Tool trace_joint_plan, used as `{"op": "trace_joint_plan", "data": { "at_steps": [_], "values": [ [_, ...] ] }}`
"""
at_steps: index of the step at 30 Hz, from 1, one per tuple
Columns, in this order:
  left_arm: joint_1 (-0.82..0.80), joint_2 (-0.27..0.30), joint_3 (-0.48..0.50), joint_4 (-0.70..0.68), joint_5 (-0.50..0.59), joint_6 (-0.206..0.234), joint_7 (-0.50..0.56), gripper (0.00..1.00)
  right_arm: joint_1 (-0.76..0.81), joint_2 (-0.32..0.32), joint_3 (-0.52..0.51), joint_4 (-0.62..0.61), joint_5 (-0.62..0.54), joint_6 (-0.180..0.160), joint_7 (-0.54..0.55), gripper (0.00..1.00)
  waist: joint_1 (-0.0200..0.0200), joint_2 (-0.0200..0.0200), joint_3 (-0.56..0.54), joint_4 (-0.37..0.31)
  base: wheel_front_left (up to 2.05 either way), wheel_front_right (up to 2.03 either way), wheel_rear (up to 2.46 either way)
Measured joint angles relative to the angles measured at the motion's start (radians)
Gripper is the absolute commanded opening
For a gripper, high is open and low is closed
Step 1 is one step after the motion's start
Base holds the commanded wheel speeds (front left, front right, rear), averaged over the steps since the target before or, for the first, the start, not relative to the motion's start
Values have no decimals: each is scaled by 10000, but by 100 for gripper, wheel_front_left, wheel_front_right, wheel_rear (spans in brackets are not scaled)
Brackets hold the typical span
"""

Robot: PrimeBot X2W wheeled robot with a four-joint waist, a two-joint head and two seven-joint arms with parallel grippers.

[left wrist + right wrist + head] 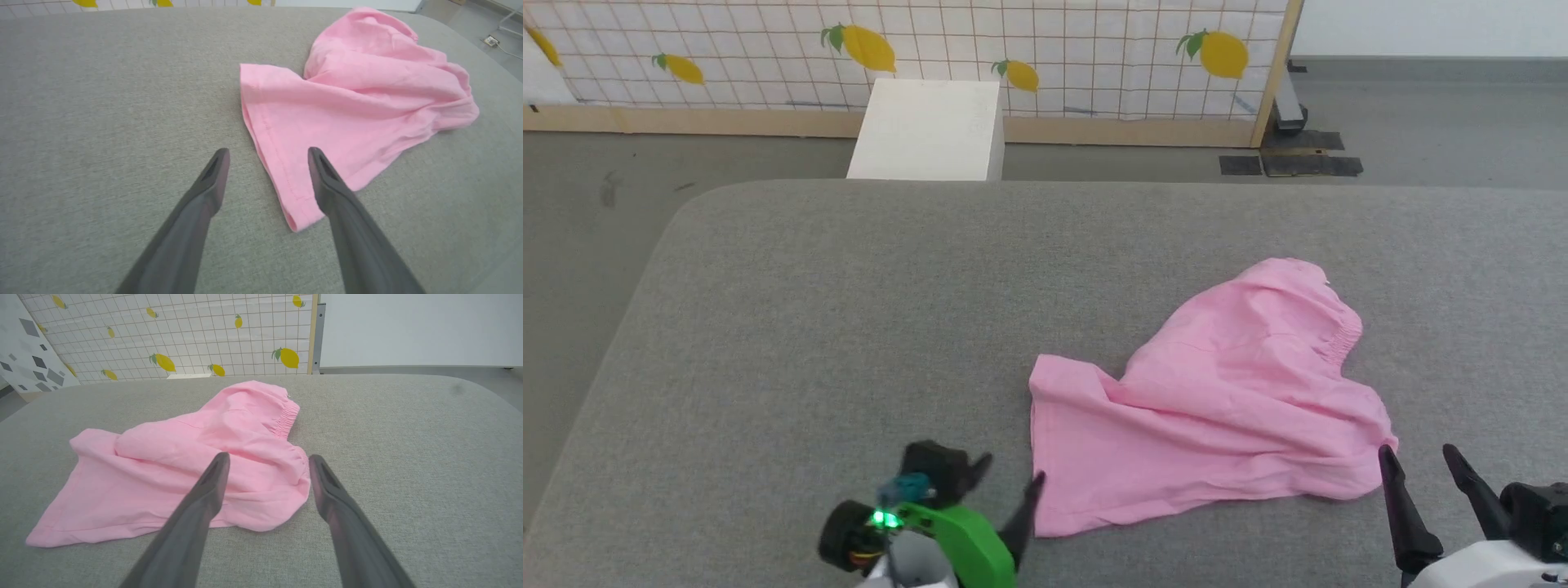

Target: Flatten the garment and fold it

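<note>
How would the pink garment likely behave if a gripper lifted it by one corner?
The garment would probably droop limply: it lies in soft wrinkles and folds. Being thin, it likely weighs little. Its gathered waistband may bunch rather than hang flat.

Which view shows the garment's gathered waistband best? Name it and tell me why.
The right wrist view: the waistband faces that camera, its gathers crisp along the garment's right edge. The head view shows the same gathers smaller, from above. The left wrist view looks at the hemmed side; folds hide the gathers there.
</note>
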Motion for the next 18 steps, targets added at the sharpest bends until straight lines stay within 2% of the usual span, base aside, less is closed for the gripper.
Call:
{"op": "trace_joint_plan", "data": {
  "at_steps": [6,18],
  "values": [
    [-711,-146,-907,554,33,-546,1476,100,49,61,127,-591,-88,0,278,100,0,0,219,-102,0,0,0],
    [-2423,-403,-1948,2581,384,-1329,3367,98,-112,73,291,-892,-150,0,531,100,0,0,1048,-400,0,0,0]
  ]
}}
